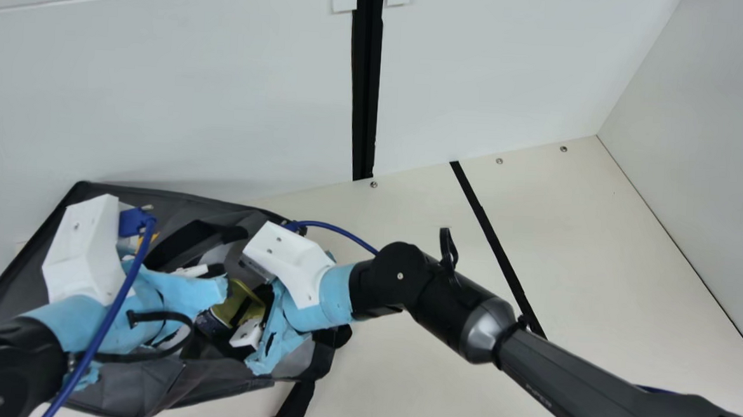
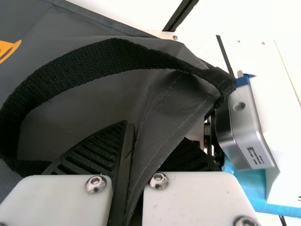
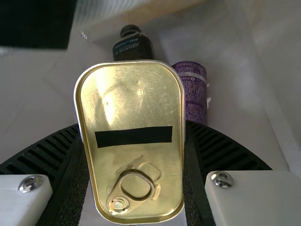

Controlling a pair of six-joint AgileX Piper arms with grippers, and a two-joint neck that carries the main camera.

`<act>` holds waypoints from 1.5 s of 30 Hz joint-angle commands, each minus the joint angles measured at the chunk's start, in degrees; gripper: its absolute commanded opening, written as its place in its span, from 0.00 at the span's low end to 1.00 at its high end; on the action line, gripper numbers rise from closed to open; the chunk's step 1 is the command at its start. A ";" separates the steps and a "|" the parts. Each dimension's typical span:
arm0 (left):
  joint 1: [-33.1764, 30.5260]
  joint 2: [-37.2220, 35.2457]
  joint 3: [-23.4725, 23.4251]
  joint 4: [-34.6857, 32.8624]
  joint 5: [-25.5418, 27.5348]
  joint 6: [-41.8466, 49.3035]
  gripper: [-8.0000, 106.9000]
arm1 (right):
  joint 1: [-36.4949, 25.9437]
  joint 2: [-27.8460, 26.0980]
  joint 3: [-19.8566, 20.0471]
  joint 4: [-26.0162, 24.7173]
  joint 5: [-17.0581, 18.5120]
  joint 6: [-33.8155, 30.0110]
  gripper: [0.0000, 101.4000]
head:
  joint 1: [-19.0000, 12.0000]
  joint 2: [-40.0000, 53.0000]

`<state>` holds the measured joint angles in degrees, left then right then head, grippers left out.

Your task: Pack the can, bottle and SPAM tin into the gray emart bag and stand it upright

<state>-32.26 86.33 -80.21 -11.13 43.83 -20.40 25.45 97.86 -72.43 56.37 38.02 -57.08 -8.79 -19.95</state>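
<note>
Gray bag (image 1: 139, 390), rim (image 2: 175, 139) pinched in my left gripper (image 2: 153, 134), holds bottle (image 3: 133, 47) and can (image 3: 195, 92); my right gripper (image 3: 131, 127) clamps SPAM tin (image 3: 131, 160); release, uprighting remain.

The tin (image 3: 131, 103) hides part of the bottle (image 3: 132, 48) and part of the can (image 3: 192, 92). The left arm (image 1: 7, 358), cut by the main view's edge, covers part of the bag (image 1: 124, 383).

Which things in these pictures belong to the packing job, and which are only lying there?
For the job:
- gray bag, its edge held by the left gripper
- tin, held in the right gripper
- bottle and purple can, inside the bag

Not for the job:
- black strip on the table
- small screws near the table's back edge
</note>
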 commanded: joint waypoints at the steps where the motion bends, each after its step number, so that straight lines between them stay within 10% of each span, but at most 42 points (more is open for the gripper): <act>1: 0.00 0.00 0.00 0.00 0.00 0.00 0.00 | 0.08 0.49 -0.59 0.16 0.09 0.20 0.03 | -1.21 -0.05; 28: 0.00 0.00 0.00 0.00 0.12 0.00 0.00 | -0.62 0.88 -1.89 0.40 1.74 0.31 0.92 | -1.21 -0.05; 45: 0.00 0.00 0.00 0.00 0.25 0.00 0.00 | -3.65 -4.53 2.30 -0.06 4.67 -0.44 0.94 | -1.21 -0.05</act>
<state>-32.26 86.33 -80.21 -11.13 44.09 -20.40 22.00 93.65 -70.41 56.33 42.31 -57.50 -8.79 -19.86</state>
